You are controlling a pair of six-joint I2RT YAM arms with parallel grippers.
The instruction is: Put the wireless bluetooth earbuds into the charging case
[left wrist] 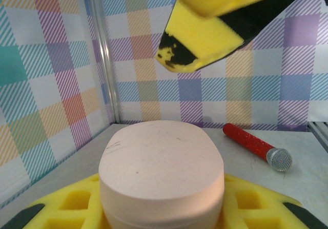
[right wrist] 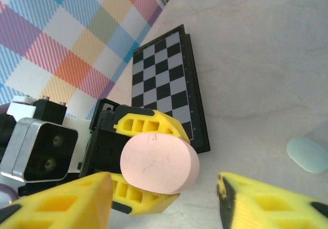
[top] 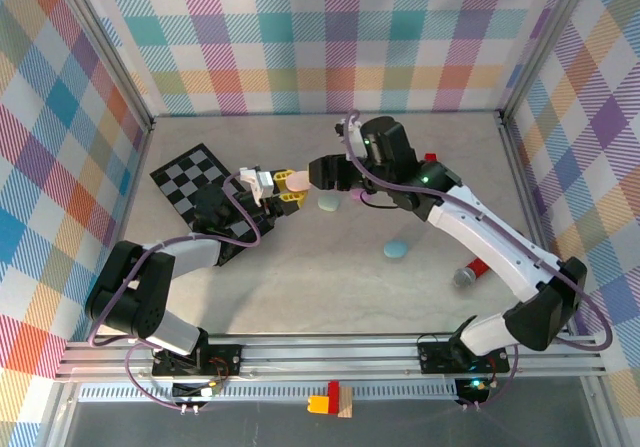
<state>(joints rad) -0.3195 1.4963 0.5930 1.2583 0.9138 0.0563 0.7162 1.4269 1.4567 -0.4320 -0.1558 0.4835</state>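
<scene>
The left gripper [top: 283,191] was clenched on the pink oval plastic charging case [top: 297,179]. Its yellow fingers pressed both flanks and held the case over the middle of the beige table [top: 300,297], somewhat toward the far edge. The case looked closed. The right gripper [right wrist: 165,188] faced it from the right, released, with its yellow fingers spread wide and gripping nothing. A mint oval case [top: 330,203] lay on the table just beside the held one, and a light blue oval case [top: 397,250] lay closer to the right edge. A red microphone with a silver mesh head [top: 472,270] lay by the right edge, and a black-and-grey checkered board [top: 195,182] lay toward the left edge.
</scene>
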